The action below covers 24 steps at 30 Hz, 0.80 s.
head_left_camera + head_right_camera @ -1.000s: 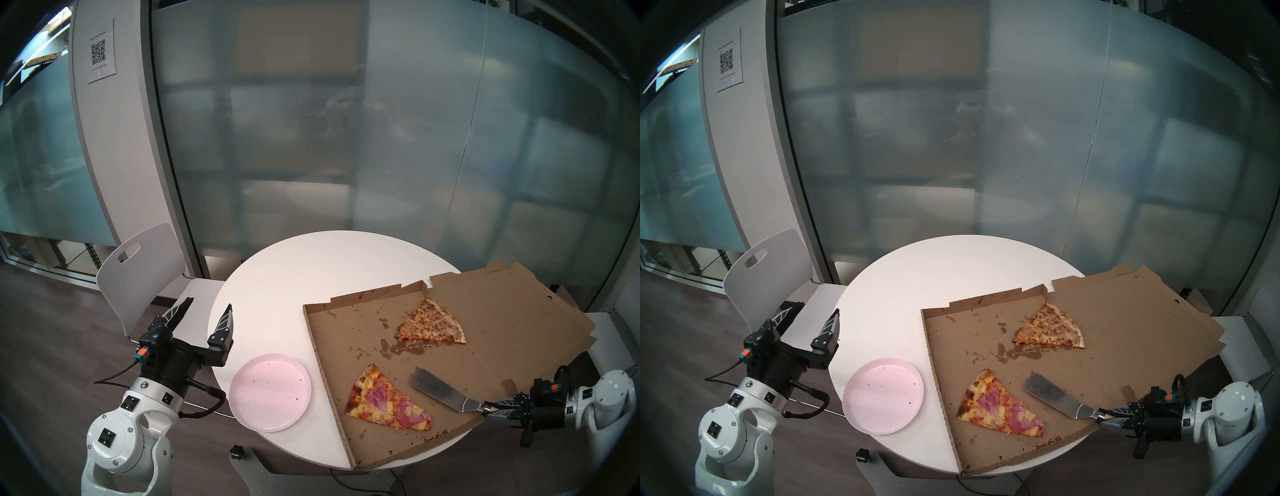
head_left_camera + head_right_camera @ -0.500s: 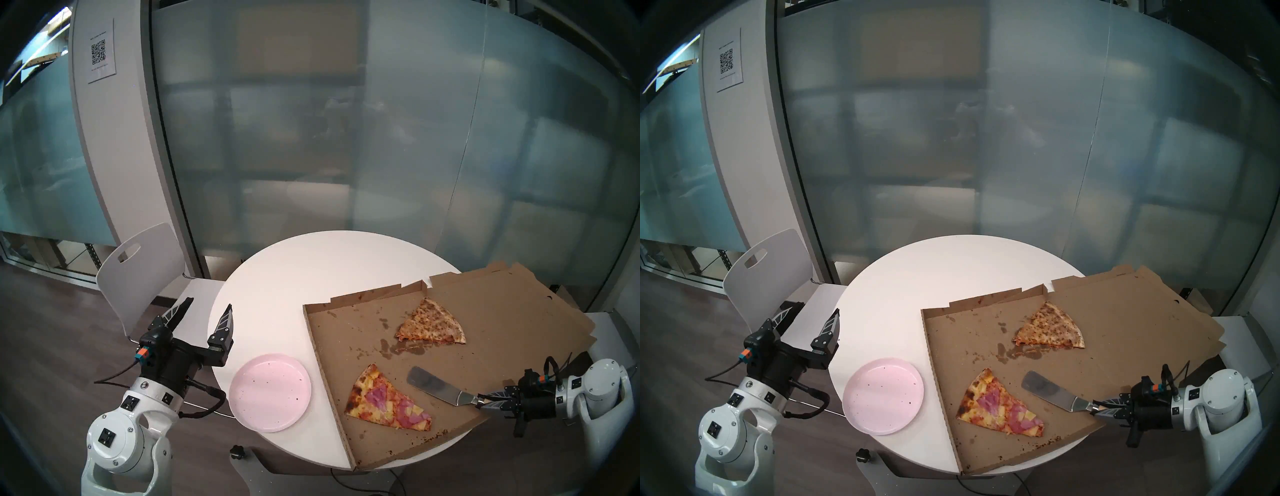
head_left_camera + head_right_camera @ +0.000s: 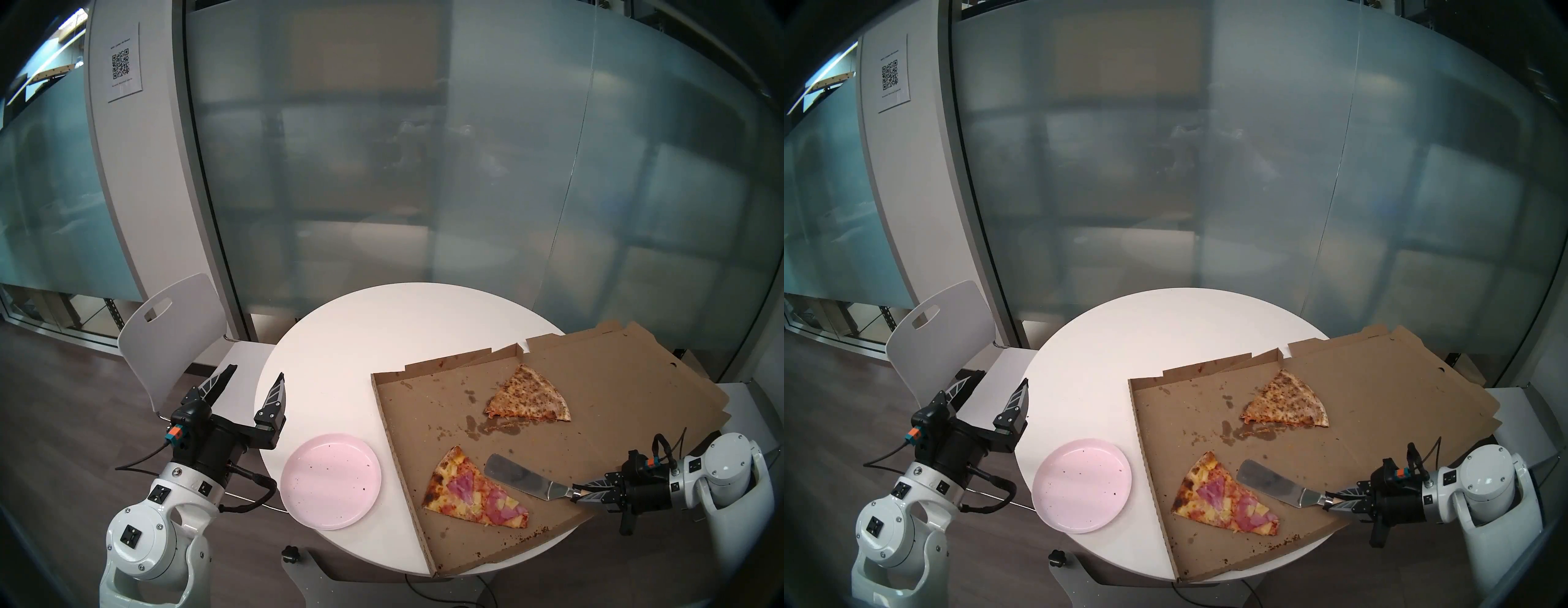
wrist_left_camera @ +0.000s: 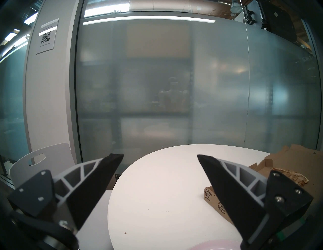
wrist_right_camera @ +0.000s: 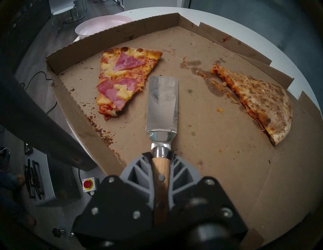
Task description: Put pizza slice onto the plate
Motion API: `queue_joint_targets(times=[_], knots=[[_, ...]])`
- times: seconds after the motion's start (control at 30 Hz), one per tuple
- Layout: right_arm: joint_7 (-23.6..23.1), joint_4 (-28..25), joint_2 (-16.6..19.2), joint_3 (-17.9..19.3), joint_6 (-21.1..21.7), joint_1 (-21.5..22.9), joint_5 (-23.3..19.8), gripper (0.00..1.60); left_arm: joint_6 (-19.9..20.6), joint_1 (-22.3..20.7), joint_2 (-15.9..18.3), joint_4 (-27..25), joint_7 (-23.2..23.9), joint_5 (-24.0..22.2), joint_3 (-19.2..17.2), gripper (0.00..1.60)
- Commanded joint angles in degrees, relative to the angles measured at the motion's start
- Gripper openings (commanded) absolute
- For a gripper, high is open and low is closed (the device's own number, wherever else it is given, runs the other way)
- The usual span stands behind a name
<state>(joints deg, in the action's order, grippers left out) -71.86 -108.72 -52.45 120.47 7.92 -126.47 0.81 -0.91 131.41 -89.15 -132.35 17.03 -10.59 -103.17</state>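
Note:
The pizza slice [image 3: 475, 492] with ham and pineapple lies flat in the open cardboard pizza box [image 3: 424, 407], near its front left; it also shows in the right wrist view [image 5: 122, 82]. The pale pink plate [image 3: 331, 479] sits on the white table left of the box, its rim showing in the right wrist view [image 5: 97, 24]. My right gripper [image 3: 579, 492] is shut on the wooden handle of a metal spatula [image 5: 162, 104]. The blade tip lies just right of the slice's edge. My left gripper [image 3: 254, 378] is open and empty, left of the table above the plate.
A pale, brown-speckled slice [image 3: 528, 395] lies at the box's back right. The box lid [image 3: 636, 373] lies open flat to the right. A white chair [image 3: 169, 335] stands left of the round table [image 3: 403, 322]. A frosted glass wall stands behind.
My right gripper has moved left with the spatula, bringing the blade from mid-box close to the ham slice's right edge. The left arm, plate and both slices have not moved.

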Motion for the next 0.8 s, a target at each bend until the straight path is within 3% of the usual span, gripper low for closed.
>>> queue_joint_targets(times=[0.0,0.57,0.77], knots=[[-0.18,-1.07,1.41,-0.57,-0.22,1.14,0.59,0.00,-0.06,0.11,-0.04,-1.21,0.05,-0.13,-0.04,1.60],[-2.31,-0.83,3.39,-3.22,0.19,2.80,1.43,0.00,-0.06,0.11,-0.05,-1.22,0.05,-0.13,-0.04,1.60],[-4.23,-0.59,4.89,-1.28,0.13,2.50,1.20,0.00,-0.08,0.10,-0.04,-1.20,0.05,-0.13,-0.04,1.60]])
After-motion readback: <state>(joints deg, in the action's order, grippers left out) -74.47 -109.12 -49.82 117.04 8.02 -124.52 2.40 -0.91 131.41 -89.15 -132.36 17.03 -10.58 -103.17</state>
